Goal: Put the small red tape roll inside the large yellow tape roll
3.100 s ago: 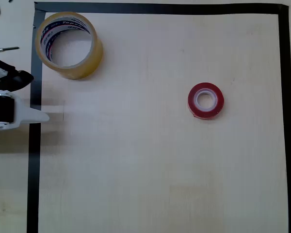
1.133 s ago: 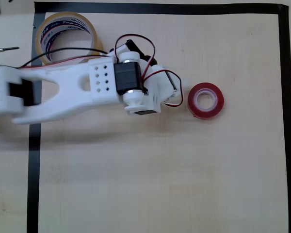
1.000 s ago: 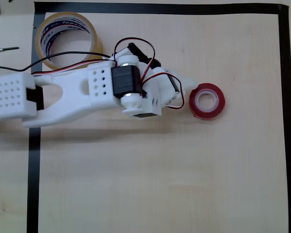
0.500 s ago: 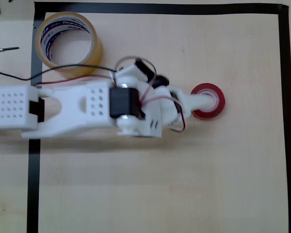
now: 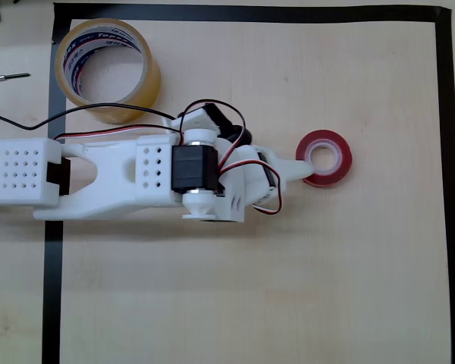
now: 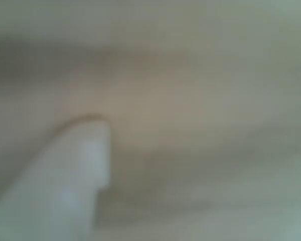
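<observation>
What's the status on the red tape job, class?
Claw at small red tape roll, grip unclear. Large yellow tape roll waits upper left, overhead view. Robot's arm between them.

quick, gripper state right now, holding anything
Gripper: cannot be told whether open or closed. One white finger tip reaches the small red tape roll at its left rim in the overhead view; no grasp is visible.
</observation>
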You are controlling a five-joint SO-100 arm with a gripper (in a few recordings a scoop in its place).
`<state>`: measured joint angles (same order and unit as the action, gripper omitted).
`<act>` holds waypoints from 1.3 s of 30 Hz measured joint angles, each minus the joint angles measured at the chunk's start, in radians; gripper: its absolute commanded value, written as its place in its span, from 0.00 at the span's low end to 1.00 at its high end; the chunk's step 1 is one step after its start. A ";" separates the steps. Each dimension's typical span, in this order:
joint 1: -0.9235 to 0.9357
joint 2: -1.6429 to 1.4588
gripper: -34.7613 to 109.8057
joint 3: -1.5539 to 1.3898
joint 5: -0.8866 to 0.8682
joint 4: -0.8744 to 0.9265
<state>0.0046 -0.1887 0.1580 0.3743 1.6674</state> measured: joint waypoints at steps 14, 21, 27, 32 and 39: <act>-0.038 -0.084 0.45 -0.123 0.043 0.110; -0.067 -0.094 0.32 -0.063 0.046 0.124; -0.106 -0.095 0.25 -0.041 0.046 0.126; -0.104 -0.095 0.24 -0.015 0.046 0.127; -0.107 -0.095 0.24 -0.003 0.046 -0.021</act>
<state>-0.1028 -0.2838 0.1549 0.4203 1.6460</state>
